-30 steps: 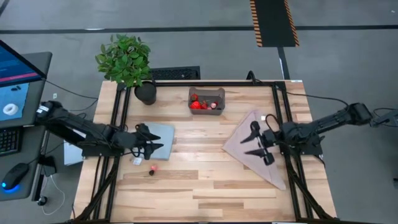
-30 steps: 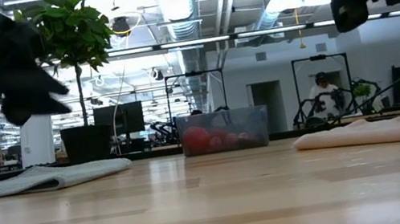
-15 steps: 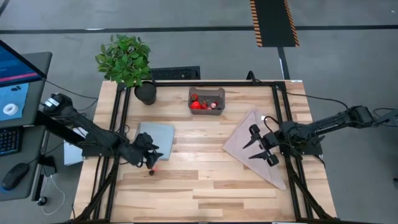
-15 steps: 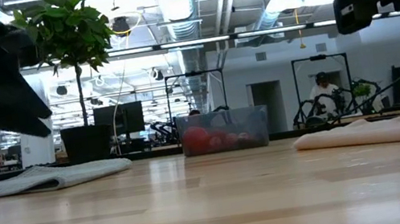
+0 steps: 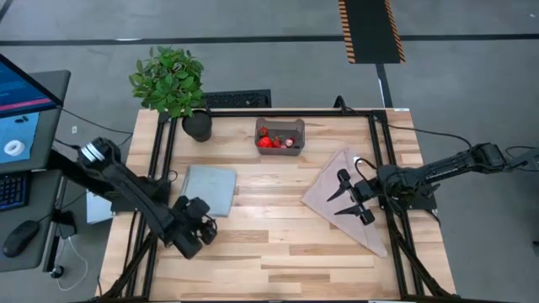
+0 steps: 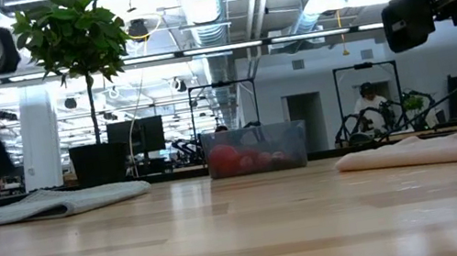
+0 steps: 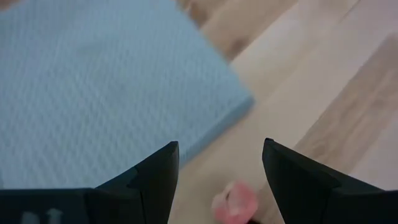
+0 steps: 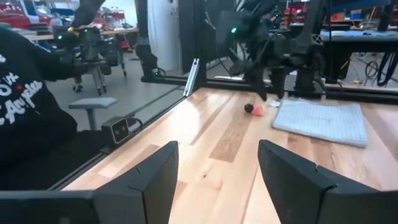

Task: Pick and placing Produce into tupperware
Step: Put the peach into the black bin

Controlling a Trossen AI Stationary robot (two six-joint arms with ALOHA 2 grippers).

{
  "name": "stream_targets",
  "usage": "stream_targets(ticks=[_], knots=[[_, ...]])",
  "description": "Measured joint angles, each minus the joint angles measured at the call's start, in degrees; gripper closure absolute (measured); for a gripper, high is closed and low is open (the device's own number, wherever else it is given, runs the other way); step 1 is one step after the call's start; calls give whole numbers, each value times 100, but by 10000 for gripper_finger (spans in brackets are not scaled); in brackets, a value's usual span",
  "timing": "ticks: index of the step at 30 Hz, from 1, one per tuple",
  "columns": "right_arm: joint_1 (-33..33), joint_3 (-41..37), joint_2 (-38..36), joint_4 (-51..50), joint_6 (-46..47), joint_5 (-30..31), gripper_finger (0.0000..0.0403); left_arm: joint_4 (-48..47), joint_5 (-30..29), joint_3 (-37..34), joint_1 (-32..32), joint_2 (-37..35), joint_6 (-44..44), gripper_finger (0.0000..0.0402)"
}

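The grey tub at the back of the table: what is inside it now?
The tub holds red produce: one larger round red piece and a few small ones. Pieces lying under these, or behind the cloudy wall in the low view, cannot be seen or counted.

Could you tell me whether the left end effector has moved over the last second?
Yes. The left end effector has pulled off the blue mat toward the table's near edge, jaws open.
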Motion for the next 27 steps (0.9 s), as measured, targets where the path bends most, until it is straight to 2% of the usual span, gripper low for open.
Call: stream_targets(ticks=[6,11,27], knots=[[0,-2,0,-1,-286,4,159,-494,508,554,-154,1040,-673,182],[0,-4,0,-3,-396,7,159,-774,616,995,-299,1518,-888,182],[0,-7,0,-7,-387,37,159,-1089,756,1161,-330,1652,-1050,182]])
